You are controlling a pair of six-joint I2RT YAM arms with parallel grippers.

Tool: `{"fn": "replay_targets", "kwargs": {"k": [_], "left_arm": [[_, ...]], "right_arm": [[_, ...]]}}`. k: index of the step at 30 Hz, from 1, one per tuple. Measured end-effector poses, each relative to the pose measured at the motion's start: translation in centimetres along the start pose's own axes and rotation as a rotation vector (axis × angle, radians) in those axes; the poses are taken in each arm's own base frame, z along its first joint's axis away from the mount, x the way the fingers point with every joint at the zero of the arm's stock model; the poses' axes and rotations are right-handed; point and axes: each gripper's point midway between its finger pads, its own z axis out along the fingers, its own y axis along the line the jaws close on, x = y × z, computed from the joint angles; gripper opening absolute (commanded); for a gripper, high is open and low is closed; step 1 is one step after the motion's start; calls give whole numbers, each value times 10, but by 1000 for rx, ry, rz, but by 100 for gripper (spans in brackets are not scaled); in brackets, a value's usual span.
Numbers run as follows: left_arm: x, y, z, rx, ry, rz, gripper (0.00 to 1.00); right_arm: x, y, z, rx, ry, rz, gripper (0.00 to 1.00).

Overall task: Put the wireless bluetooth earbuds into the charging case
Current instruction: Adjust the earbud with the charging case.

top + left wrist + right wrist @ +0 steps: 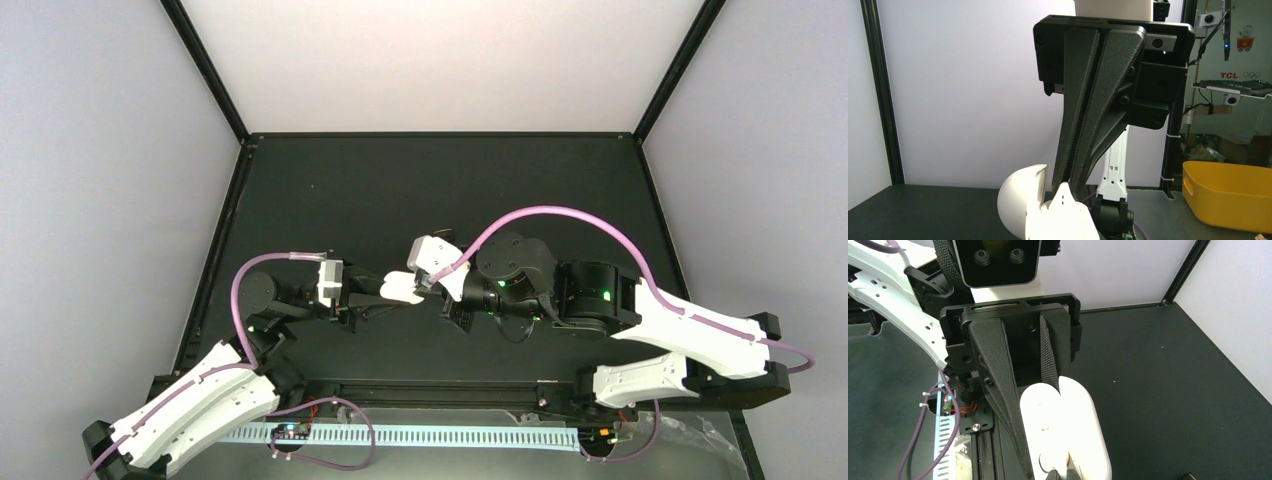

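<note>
The left gripper (383,290) is pinching narrowly on the white charging case (402,288) over the middle of the table (440,180). In the left wrist view its fingers (1083,125) are meeting just above a small white nub (1063,196) bearing two dark dots. The right gripper (432,290) is sitting against the case's other side with its jaws drawn fully together. What they are nipping, if anything, cannot be told. The two claws are crowding each other there, while open dark mat is stretching away to the far edge and both sides, where black frame posts (205,65) and pale walls are closing it in.

The case is standing open, its domed lid (1020,202) swung back. In the right wrist view a rounded white shape (1048,460) is lying low on the case body. Whether it is one of the wireless bluetooth earbuds is unclear, and the picture's bottom edge is cutting it off. The case is also hiding the lower part of one right finger (1049,355). A yellow bin (1228,195) is sitting beyond the table's edge.
</note>
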Motion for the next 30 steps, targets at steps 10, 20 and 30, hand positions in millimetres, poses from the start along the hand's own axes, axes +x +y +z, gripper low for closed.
{"fn": "replay_targets", "kwargs": {"k": [10,20,30], "left_arm": [[10,6,3,-8,32,-22,2],[10,6,3,-8,34,-26,2],[9,5,3,-7,29,-34,2]], "right_arm": [[-5,-8,-11,38,-25,2,1],[-2,-8,-9,42,-24,2,1],[-1,-8,-8,41,-20,1,1]]}}
